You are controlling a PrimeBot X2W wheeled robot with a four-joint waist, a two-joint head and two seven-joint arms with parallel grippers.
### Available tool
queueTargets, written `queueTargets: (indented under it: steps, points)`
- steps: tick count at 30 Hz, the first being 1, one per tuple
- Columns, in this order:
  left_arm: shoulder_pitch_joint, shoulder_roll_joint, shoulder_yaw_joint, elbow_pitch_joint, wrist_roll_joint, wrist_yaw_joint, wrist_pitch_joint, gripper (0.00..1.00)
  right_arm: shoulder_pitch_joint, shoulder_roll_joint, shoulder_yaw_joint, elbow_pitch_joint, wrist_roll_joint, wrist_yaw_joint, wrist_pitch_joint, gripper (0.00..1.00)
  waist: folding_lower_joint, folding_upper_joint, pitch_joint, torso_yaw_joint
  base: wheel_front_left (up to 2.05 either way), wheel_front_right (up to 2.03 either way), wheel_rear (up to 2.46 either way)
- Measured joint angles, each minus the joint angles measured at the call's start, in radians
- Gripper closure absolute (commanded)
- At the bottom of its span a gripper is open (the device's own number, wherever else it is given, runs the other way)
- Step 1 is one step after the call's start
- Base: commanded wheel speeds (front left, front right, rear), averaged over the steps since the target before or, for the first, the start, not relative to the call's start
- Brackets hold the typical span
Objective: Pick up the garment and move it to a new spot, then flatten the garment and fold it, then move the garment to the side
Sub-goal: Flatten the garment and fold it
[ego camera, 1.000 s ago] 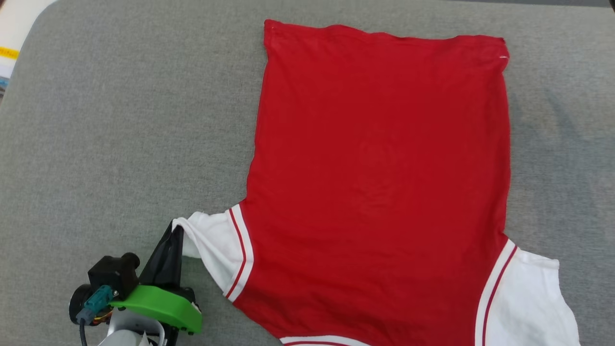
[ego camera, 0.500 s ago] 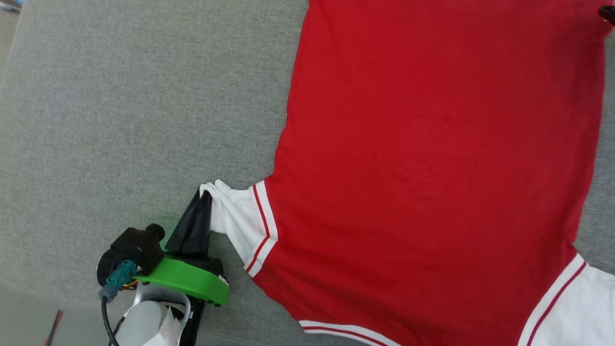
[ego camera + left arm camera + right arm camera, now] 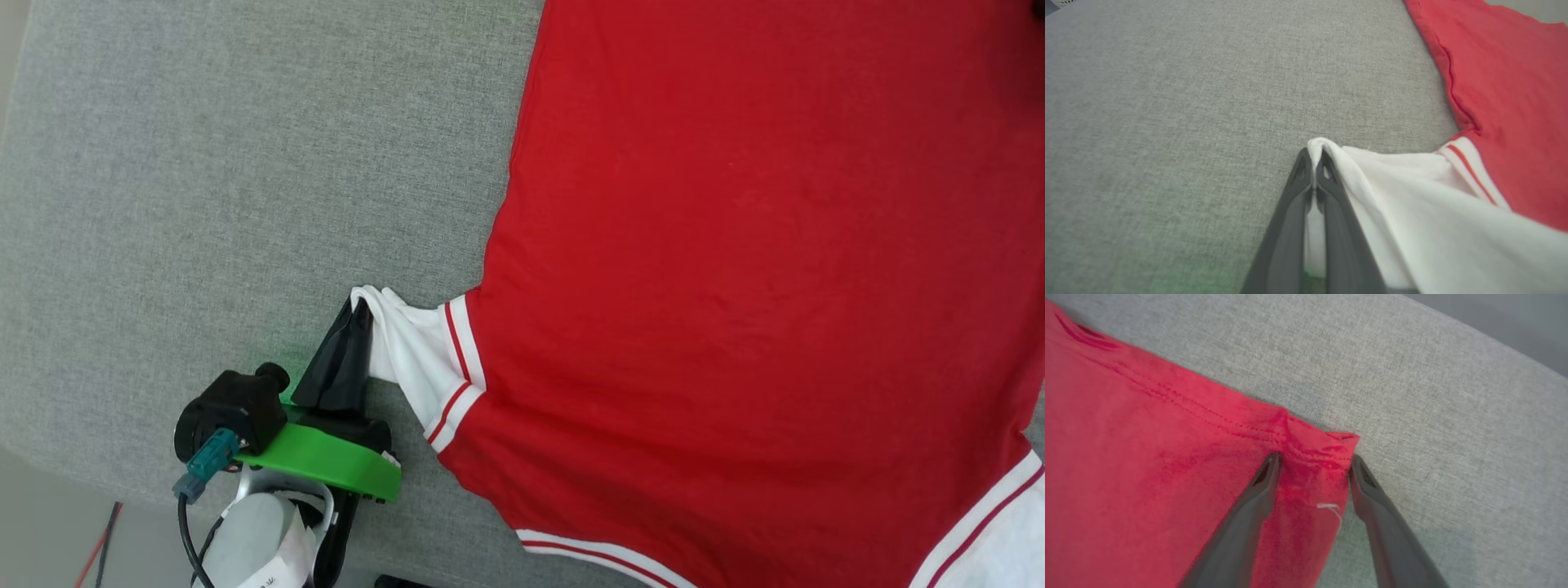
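The left gripper has its fingers clenched on the sleeve edge of the shirt. The right gripper, fingers spread, straddles its hem corner. Grey tabletop stretches wide to the left.

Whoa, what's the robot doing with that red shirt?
It's working on a red T-shirt with white sleeves spread out on a grey fabric surface. The left end effector is shut on the tip of one white sleeve. The right end effector is open, with its fingers on either side of a corner of the red hem, not gripping it yet. What shows of the shirt isn't folded.
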Motion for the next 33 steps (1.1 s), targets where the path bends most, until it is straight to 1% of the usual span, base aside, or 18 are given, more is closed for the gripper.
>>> queueTargets:
  steps: [8,12,15,20,25,30,33]
  points:
    - [0.006,-0.001,0.02,0.031,0.021,0.0,0.002,1.0,0.014,0.005,0.059,0.009,0.021,0.0,-0.109,1.0,0.0001,0.0,-0.055,-0.02,0.0,0.0,0.0]
    - [0.028,0.0,0.034,0.05,0.027,0.0,0.006,1.0,0.064,-0.023,0.124,-0.04,0.05,0.0,-0.162,1.0,0.0001,0.0,-0.103,-0.033,0.0,0.0,0.0]
    - [0.062,0.005,0.047,0.067,0.035,0.0,0.006,1.0,0.108,-0.075,0.175,-0.114,0.089,0.0,-0.206,1.0,0.0001,0.0,-0.145,-0.047,0.0,0.0,0.0]
    - [0.113,0.017,0.068,0.081,0.036,0.0,0.007,1.0,0.234,-0.194,0.224,-0.253,0.165,0.0,-0.244,1.0,0.0001,0.0,-0.221,-0.075,0.0,0.0,0.0]
    - [0.148,0.027,0.089,0.092,0.04,0.0,0.007,1.0,0.391,-0.286,0.217,-0.365,0.227,0.0,-0.278,1.0,0.0,0.0,-0.289,-0.11,0.0,0.0,0.0]
    - [0.185,0.032,0.099,0.098,0.042,0.001,0.006,1.0,0.615,-0.344,0.126,-0.453,0.282,0.0,-0.332,1.0,0.0,0.0,-0.35,-0.151,0.0,0.0,0.0]
    - [0.208,0.038,0.109,0.1,0.042,0.001,0.007,1.0,0.759,-0.357,0.07,-0.491,0.283,0.0,-0.341,1.0,0.0,0.0001,-0.377,-0.178,0.0,0.0,0.0]
